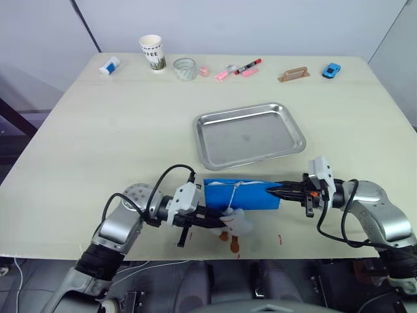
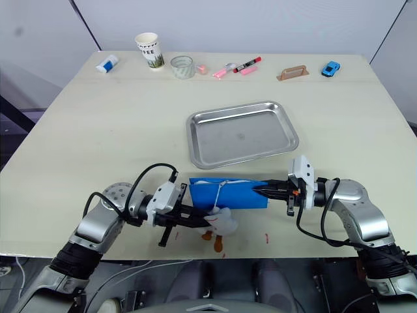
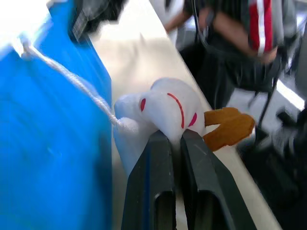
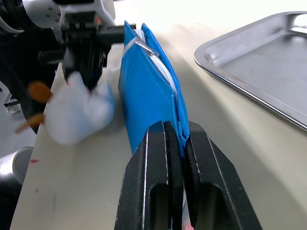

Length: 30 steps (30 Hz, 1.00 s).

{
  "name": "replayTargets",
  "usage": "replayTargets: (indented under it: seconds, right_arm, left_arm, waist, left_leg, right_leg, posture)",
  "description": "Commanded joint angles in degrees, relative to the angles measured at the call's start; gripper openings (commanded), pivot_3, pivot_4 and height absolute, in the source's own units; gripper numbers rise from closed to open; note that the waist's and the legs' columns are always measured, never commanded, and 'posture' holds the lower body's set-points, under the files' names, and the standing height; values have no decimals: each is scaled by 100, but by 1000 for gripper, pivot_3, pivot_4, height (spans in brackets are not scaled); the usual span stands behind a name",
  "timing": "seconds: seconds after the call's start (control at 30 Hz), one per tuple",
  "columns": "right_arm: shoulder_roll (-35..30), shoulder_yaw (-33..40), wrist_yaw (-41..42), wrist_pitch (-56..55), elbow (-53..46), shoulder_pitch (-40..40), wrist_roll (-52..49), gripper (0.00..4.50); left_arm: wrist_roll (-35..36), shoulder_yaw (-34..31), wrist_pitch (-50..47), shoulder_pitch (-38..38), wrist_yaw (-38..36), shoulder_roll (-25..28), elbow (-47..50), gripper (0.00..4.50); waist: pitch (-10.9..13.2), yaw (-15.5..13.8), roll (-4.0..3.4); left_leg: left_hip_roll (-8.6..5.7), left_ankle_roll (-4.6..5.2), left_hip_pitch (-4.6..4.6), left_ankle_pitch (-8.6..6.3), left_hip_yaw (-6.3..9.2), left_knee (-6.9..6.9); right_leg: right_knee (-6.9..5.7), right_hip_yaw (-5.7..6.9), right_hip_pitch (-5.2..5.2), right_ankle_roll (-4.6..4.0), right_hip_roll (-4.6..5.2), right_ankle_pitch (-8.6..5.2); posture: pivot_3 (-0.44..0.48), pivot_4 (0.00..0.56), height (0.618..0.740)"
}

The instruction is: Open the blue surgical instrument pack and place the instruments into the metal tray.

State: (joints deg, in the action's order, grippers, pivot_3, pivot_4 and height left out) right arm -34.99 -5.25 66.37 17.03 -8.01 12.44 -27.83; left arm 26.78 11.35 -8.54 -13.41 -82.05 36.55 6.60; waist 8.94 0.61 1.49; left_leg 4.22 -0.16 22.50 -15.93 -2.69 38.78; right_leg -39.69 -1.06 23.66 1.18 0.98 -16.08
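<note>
The blue surgical instrument pack point(image 1: 241, 194) lies near the table's front edge, just in front of the metal tray point(image 1: 251, 135), which holds nothing. My right gripper point(image 1: 278, 191) is shut on the pack's right end, its fingers point(image 4: 153, 158) pinching the blue fabric beside the zipper. A white cord point(image 3: 72, 79) runs from the pack to a white plush toy point(image 3: 163, 108) with orange feet. My left gripper point(image 3: 173, 136) is shut on that toy, in front of the pack's middle. The instruments are hidden.
Along the far edge stand a paper cup point(image 1: 152, 52), a tape roll point(image 1: 185, 68), pink and red markers point(image 1: 246, 67), a wooden block point(image 1: 294, 74), a blue toy car point(image 1: 331, 70) and a small white-blue bottle point(image 1: 109, 65). The table's front edge is right in front of both grippers.
</note>
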Motion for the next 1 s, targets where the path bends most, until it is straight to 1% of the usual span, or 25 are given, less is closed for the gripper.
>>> replayTargets:
  seconds: [0.03,0.17,0.3,0.43,0.63,1.0]
  right_arm:
    - [8,148,9,-177,-92,-56,-18,0]
    - [-8,135,46,-316,-44,-85,38,0]
    - [15,170,82,-439,-21,-114,15,0]
    - [68,386,229,-835,-45,-212,-153,0]
    - [51,638,380,-918,15,-247,-328,0]
    - [-52,1032,621,-627,-147,-334,-962,0]
  left_arm:
    - [640,-480,-430,-221,208,14,516,35]
    - [1211,-957,-960,-324,460,126,782,35]
    - [1425,-1315,-1190,-332,497,327,786,35]
    - [1485,-1818,-1384,-286,327,853,445,35]
    - [1543,-2069,-1702,10,-59,1421,140,35]
    - [1304,-2325,-1547,363,-27,1439,-202,35]
  waist:
    - [0,0,0]
    - [0,5,0]
    - [0,6,0]
    - [1,5,-1]
    - [3,2,-4]
    - [6,-3,-7]
  left_leg:
    - [0,0,0,0,2,0]
    - [0,0,0,0,1,0]
    - [0,0,0,0,1,0]
    - [0,0,0,0,2,0]
    - [0,0,-1,0,-3,0]
    - [1,0,-1,0,-1,0]
  right_leg:
    - [0,1,0,0,0,0]
    - [0,0,0,0,0,0]
    - [1,0,0,0,0,0]
    - [0,2,0,0,-1,0]
    - [2,0,0,0,2,0]
    - [1,3,1,-1,1,-1]
  posture:
    - [0,150,725]
    - [0,150,725]
    - [0,150,725]
    - [0,150,725]
    - [0,150,725]
    - [0,150,725]
